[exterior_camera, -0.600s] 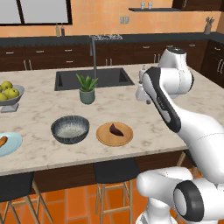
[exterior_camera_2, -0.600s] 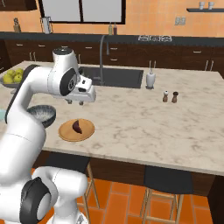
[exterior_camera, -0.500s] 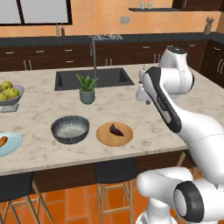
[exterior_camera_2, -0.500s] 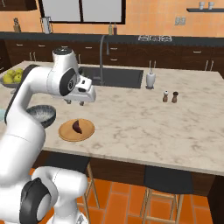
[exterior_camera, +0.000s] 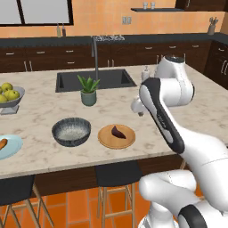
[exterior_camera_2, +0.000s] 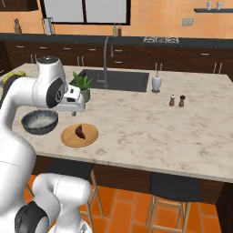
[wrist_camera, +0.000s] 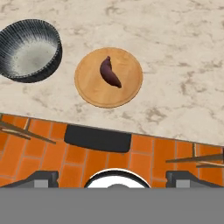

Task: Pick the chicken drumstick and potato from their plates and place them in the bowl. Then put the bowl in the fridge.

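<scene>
Arm moved since moment before: gripper [exterior_camera_2: 75,109] jaws spread, empty, hovering mid-frame above potato [wrist_camera: 110,72] on wooden plate [wrist_camera: 129,92]; bowl [wrist_camera: 29,51] upper left, empty. Nothing picked.

**A home kitchen, island front and centre**

We're looking at a marble-topped island counter [exterior_camera: 53,111] with a dark sink [exterior_camera: 95,79] and tall tap [exterior_camera: 95,53] set into it. Dark wood cabinets [exterior_camera_2: 136,57] line the orange back wall, a fruit bowl [exterior_camera: 8,95] sits at one end, black stools [exterior_camera_2: 175,187] tuck underneath, and orange tiles cover the floor [wrist_camera: 43,144].
</scene>
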